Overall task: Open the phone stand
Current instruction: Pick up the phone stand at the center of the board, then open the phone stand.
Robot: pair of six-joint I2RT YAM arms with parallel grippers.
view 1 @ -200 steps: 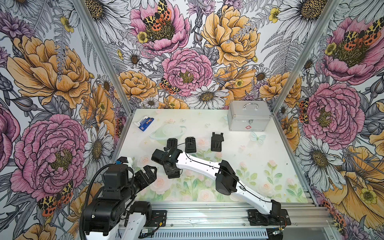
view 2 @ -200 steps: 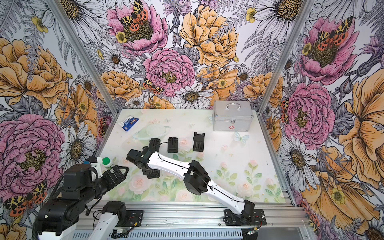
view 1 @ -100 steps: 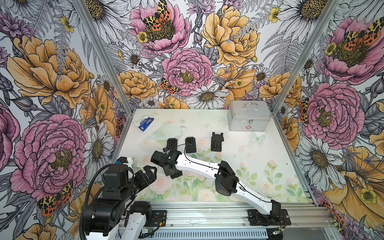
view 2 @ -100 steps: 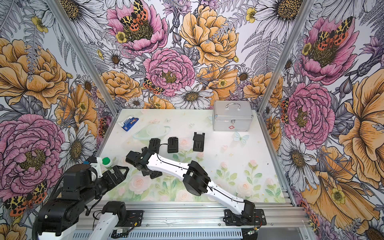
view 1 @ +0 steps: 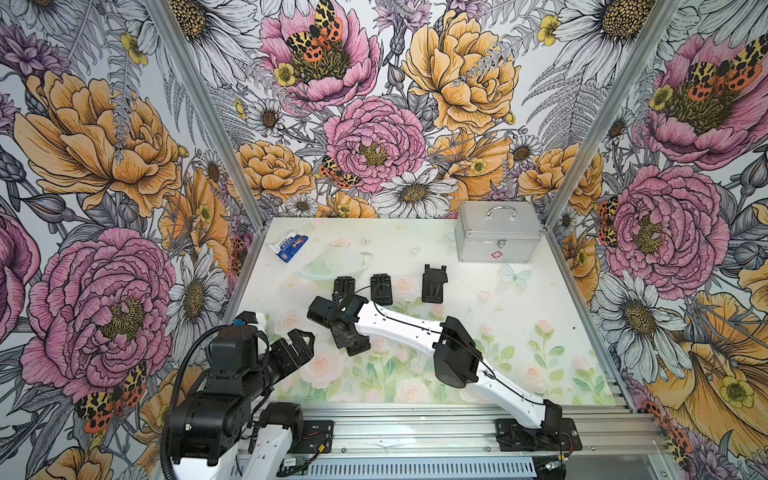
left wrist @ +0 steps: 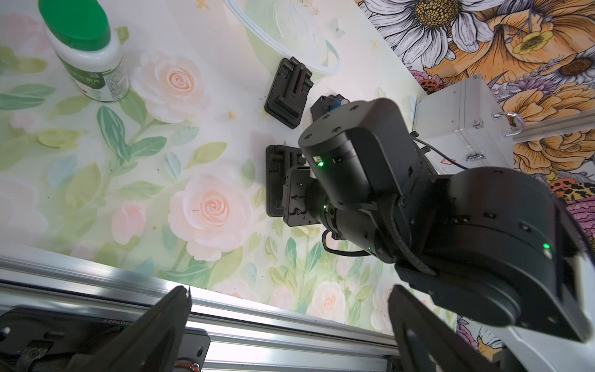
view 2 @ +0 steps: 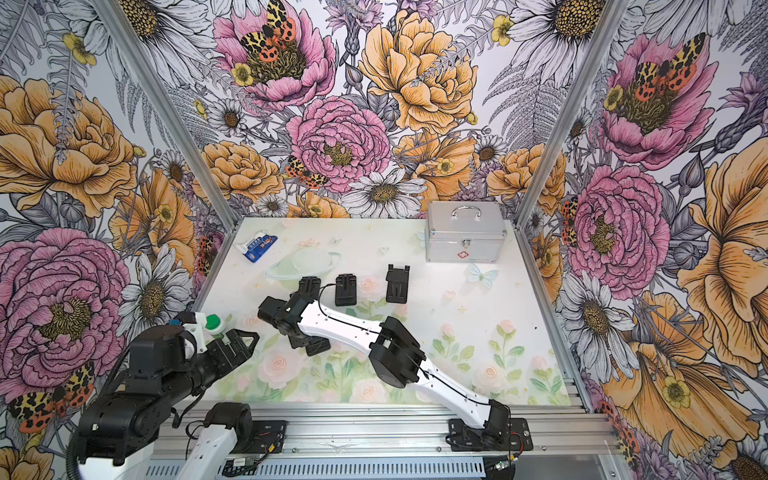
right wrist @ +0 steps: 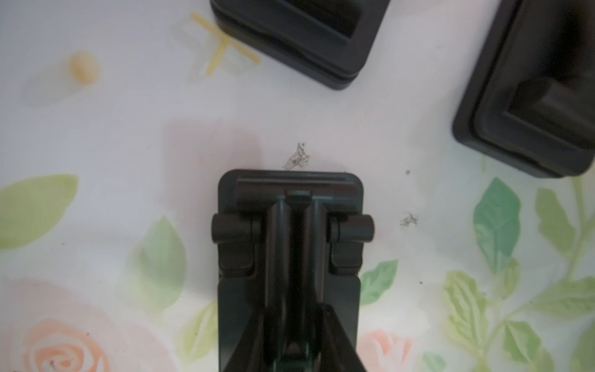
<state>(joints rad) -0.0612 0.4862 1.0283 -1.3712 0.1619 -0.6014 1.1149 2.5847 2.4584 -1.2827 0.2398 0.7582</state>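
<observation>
Several black folded phone stands lie on the floral mat. One phone stand [view 1: 360, 347] [view 2: 320, 347] lies nearest the front, under my right gripper [view 1: 349, 337], whose arm reaches across from the right. In the right wrist view the right gripper [right wrist: 297, 322] is shut on the raised middle bar of this phone stand [right wrist: 238, 290], which rests flat on the mat. The left wrist view shows the same stand [left wrist: 273, 180] below the right wrist. My left gripper [view 1: 301, 340] [left wrist: 289, 291] hangs open at the front left, holding nothing.
Other stands [view 1: 344, 286] [view 1: 381, 289] [view 1: 434, 284] sit in a row behind the held one. A silver case [view 1: 496, 232] stands at the back right, a blue packet [view 1: 291, 246] at the back left. A green-capped white bottle [view 2: 214, 324] stands by the left gripper.
The right gripper's jaws have closed in on the stand's middle bar. The right wrist has shifted slightly. The left arm has stayed put.
</observation>
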